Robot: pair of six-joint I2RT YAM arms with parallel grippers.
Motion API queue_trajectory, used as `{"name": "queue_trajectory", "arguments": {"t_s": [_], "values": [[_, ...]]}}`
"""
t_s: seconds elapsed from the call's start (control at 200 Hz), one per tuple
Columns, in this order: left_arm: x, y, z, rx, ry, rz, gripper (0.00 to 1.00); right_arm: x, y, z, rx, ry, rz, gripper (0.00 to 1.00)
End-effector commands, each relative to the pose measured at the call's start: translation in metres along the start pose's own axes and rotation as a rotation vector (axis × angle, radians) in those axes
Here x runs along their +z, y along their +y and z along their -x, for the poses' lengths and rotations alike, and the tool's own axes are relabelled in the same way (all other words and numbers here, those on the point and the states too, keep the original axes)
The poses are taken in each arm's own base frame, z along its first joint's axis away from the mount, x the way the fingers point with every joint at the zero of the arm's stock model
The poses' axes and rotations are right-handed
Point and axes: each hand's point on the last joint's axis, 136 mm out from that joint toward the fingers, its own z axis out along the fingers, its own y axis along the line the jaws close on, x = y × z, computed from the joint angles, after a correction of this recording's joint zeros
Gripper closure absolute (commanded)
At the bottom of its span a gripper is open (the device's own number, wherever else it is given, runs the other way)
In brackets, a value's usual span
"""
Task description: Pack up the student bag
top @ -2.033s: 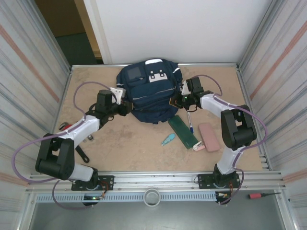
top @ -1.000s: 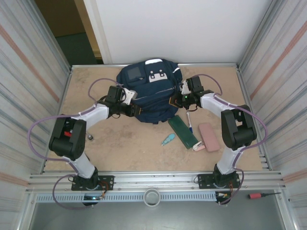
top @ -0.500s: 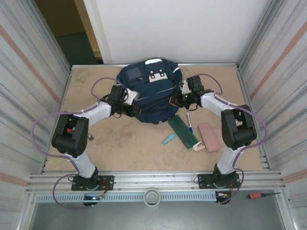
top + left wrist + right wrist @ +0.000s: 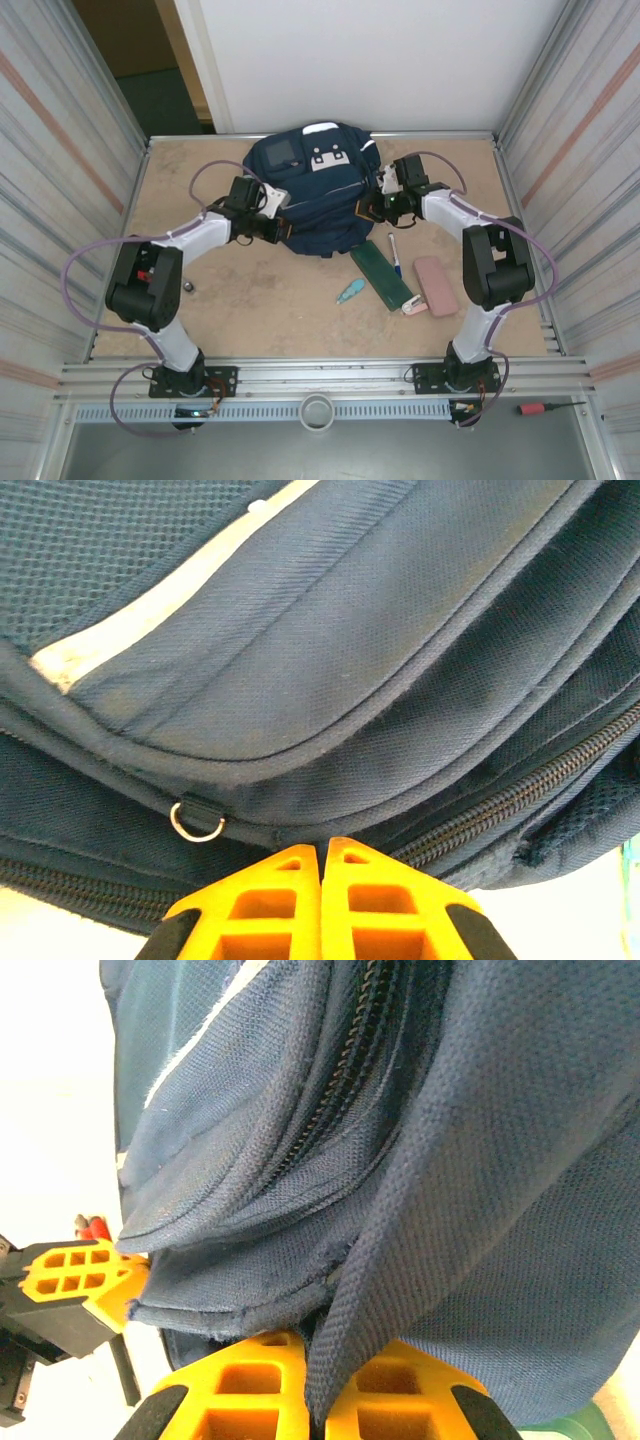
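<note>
On the bare brown wooden table (image 4: 250, 300), the large navy blue fabric student bag (image 4: 315, 195) lies at 12 o'clock. At the bag's 3 o'clock, the right gripper (image 4: 371, 208) (image 4: 315, 1345) is clamped on a fold of its fabric. At its 8 o'clock, the left gripper (image 4: 285, 229) (image 4: 320, 848) has its orange jaws pressed together against the zipped seam. A flat dark green pencil case (image 4: 380, 274) lies at its 5 o'clock.

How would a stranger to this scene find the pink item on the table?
Start at the big navy student bag, far middle of the table. Of the small things lying nearer and to its right, the pink item is rightmost, by the right arm. It is pink and rounded; the dark green case beside it is longer.
</note>
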Motion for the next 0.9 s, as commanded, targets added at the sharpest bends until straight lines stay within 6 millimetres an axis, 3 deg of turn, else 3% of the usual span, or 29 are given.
{"name": "queue_trajectory", "arguments": {"t_s": [0.0, 0.235, 0.376, 0.511, 0.897], "values": [[-0.021, 0.018, 0.012, -0.040, -0.075, 0.087, 1.00, -0.013, 0.007, 0.014, -0.069, -0.015, 0.017, 1.00], [-0.045, 0.049, 0.017, -0.074, -0.130, 0.258, 1.00, -0.022, -0.005, 0.019, -0.092, 0.003, -0.006, 1.00], [-0.052, 0.075, 0.011, -0.098, -0.118, 0.397, 1.00, -0.022, 0.002, 0.022, -0.112, 0.025, 0.028, 1.00], [-0.056, 0.084, 0.011, -0.102, -0.127, 0.450, 1.00, -0.018, 0.009, 0.022, -0.137, 0.062, 0.061, 1.00], [-0.052, 0.128, 0.044, -0.150, -0.205, 0.579, 1.00, -0.023, 0.011, 0.017, -0.198, 0.112, 0.076, 1.00]]}}
